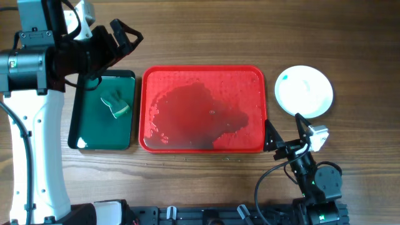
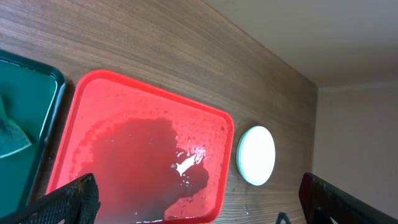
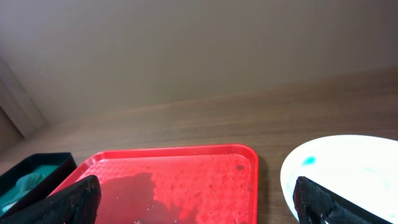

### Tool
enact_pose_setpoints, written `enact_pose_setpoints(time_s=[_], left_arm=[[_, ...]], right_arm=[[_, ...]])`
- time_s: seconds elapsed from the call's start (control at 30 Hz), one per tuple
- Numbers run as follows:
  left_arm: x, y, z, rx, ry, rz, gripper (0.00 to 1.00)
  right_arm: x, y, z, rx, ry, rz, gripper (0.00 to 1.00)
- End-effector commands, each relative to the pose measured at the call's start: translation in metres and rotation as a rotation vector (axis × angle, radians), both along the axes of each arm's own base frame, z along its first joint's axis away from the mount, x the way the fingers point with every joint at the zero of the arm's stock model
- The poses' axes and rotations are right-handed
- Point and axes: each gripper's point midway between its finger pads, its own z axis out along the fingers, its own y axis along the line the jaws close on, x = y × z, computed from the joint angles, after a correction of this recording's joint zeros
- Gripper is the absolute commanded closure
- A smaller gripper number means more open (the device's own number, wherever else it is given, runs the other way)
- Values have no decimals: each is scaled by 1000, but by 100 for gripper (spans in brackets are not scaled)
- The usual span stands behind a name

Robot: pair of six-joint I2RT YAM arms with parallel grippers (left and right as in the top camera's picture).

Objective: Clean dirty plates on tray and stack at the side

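The red tray (image 1: 203,69) lies mid-table with no plate on it, only a dark wet patch. It also shows in the left wrist view (image 2: 149,90) and the right wrist view (image 3: 174,151). The plates (image 1: 304,90) sit as a white round stack on the table right of the tray; the top one shows only a small teal spot. The stack also appears in the left wrist view (image 2: 256,155) and the right wrist view (image 3: 348,168). My left gripper (image 1: 125,39) (image 2: 199,205) is open and empty, raised above the table's far left. My right gripper (image 1: 286,132) (image 3: 196,202) is open and empty near the tray's near right corner.
A dark green tray (image 1: 94,131) (image 2: 31,93) (image 3: 37,163) lies left of the red tray and holds a green cloth (image 1: 117,103) (image 2: 9,134). The table is brown wood. A wall stands behind it.
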Motion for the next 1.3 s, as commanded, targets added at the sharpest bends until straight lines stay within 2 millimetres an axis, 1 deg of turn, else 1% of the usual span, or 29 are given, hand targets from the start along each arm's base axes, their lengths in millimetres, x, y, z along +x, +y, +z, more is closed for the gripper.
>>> enact_pose_setpoints(time_s=[0.0,0.07,0.13,0.57,0.67,0.7,0.73,0.77,0.8,0.87,0.93,0.97,1.0,1.13,1.27], left_arm=[[1,-2,0,-12,1,-5,0],[1,-2,0,-12,1,-5,0],[1,-2,0,-12,1,-5,0],[0,-3,0,-12,4,-7,0],[0,-4,3,-7,-11,-9,0],[-8,-8,4,14,-18,-43,0],[-21,-12,4,24,-1,-67,0],[-33,-17,7,25,3,-84,0],[-39,-20,13,49,-30,-88,0],[-50,-13,24,155,-119,-79,0],[-63,3,23,306,-254,-18,0],[-76,8,10,315,-352,15,0],[-82,11,0,311,-404,32,0],[-96,22,-31,329,-587,77,0],[-109,33,-69,341,-722,133,0]], right_arm=[[-2,-1,8,27,-32,-4,0],[-2,0,9,119,-8,1,0],[-2,0,9,147,1,1,0],[-2,0,9,146,3,1,0],[-2,0,9,146,3,1,0],[-2,0,9,146,3,1,0],[-2,0,9,146,3,1,0],[-2,0,9,146,3,1,0],[-2,0,9,146,3,1,0],[-2,0,9,146,3,1,0],[-2,0,9,147,3,1,0],[-2,0,9,146,3,1,0],[-2,0,9,146,3,1,0],[-2,0,9,146,3,1,0],[-2,0,9,146,3,1,0]])
